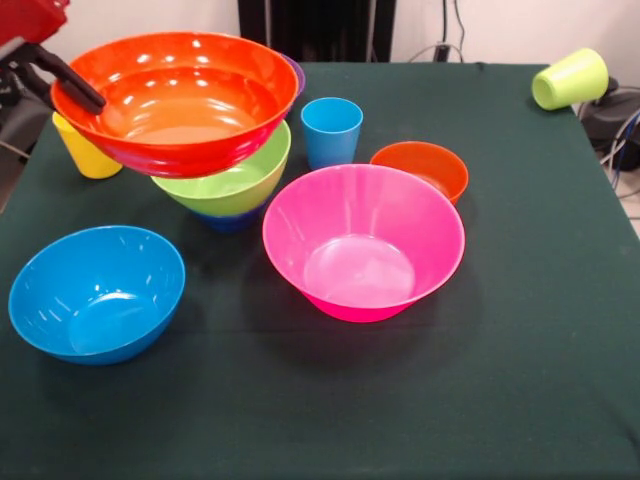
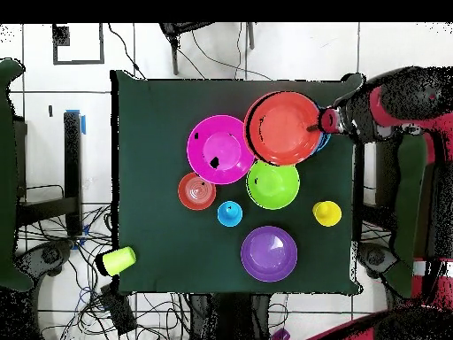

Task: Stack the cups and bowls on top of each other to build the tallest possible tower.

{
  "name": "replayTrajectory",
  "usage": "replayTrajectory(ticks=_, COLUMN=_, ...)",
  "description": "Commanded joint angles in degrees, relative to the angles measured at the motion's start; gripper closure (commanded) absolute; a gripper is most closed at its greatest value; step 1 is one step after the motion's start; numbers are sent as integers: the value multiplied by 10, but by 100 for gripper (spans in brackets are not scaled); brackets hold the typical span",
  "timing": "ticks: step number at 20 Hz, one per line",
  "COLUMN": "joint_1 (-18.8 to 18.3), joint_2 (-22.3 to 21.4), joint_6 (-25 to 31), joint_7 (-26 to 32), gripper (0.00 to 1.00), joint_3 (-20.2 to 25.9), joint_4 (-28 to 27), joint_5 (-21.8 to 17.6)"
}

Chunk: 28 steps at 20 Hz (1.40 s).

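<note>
Front view: gripper (image 1: 88,97) closed on orange-red bowl (image 1: 180,100) rim, bowl tilted in air
tower: green bowl (image 1: 230,185) on dark blue bowl (image 1: 228,220), below it
pink bowl (image 1: 363,240): on counter (image 1: 520,300), beside tower

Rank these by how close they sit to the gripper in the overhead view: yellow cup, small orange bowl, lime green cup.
Measured from the gripper:
1. Yellow cup, directly below it near the right edge.
2. Small orange bowl, across the table's middle.
3. Lime green cup, tipped at the lower left corner.
</note>
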<state>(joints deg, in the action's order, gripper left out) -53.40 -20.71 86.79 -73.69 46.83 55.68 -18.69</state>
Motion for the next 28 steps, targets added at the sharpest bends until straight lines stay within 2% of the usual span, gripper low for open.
replayTrajectory(ticks=1, joint_1=-10, joint_2=-37, joint_6=-75, joint_7=110, gripper=100, joint_3=6, joint_4=139, joint_5=-15)
replayTrajectory(ticks=3, joint_1=-15, joint_2=-42, joint_6=-80, joint_7=109, gripper=100, joint_3=6, joint_4=151, joint_5=-17)
replayTrajectory(ticks=7, joint_1=-12, joint_2=-32, joint_6=-68, joint_7=116, gripper=100, joint_3=4, joint_4=133, joint_5=-20)
replayTrajectory(ticks=12, joint_1=-17, joint_2=-46, joint_6=-72, joint_7=107, gripper=100, joint_3=8, joint_4=152, joint_5=-15)
replayTrajectory(ticks=21, joint_1=-36, joint_2=-30, joint_6=-136, joint_7=106, gripper=100, joint_3=8, joint_4=202, joint_5=-27)
replayTrajectory(ticks=28, joint_1=-32, joint_2=-9, joint_6=-151, joint_7=114, gripper=100, joint_3=5, joint_4=194, joint_5=-33)
